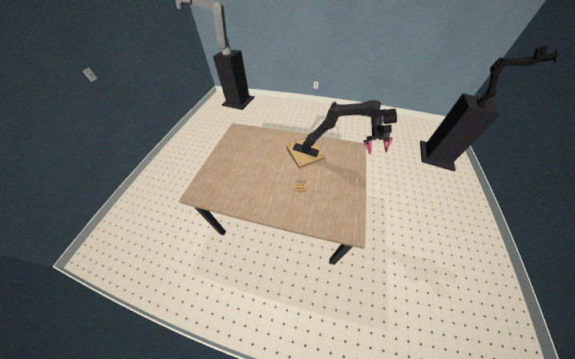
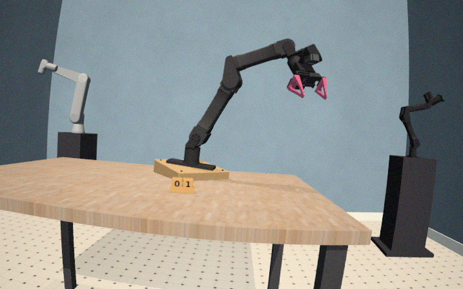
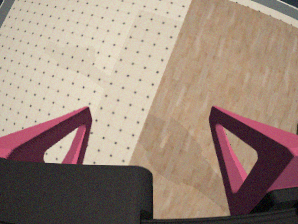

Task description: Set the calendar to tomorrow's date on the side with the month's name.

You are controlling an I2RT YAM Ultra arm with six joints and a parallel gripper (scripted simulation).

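The calendar (image 1: 300, 186) (image 2: 182, 190) is a small wooden tray with two cubes side by side in it, well apart from the claw (image 1: 378, 145) (image 2: 314, 97) (image 3: 151, 107) and far below it. In the exterior view, the left cube (image 2: 177, 183) shows an upright 0 and the right cube (image 2: 188, 183) an upright 1, so the side facing that camera reads 01. Whether this is also the side with the month's name cannot be told; no month can be read.

The calendar rests on a wooden counter (image 1: 253, 174) (image 2: 117, 193) (image 3: 225, 60), in front of the arm's yellow base (image 1: 300, 163) (image 2: 204, 176). The claw hangs high, off to the side of the calendar, by the counter's edge. Its two pink fingers stand wide apart with nothing between them. The wrist view, looking down past the fingers, shows counter and speckled floor, but no calendar.

The task seems to be at its very start, with the approach as the step in hand. If 01 is today's date, tomorrow's is 02, so the right cube probably needs a new face. The next move calls for swinging the open claw back over the counter, above the calendar, and lining the fingers up with that cube. The cubes sit close together, so a careless descent could knock the left one or tip the tray.
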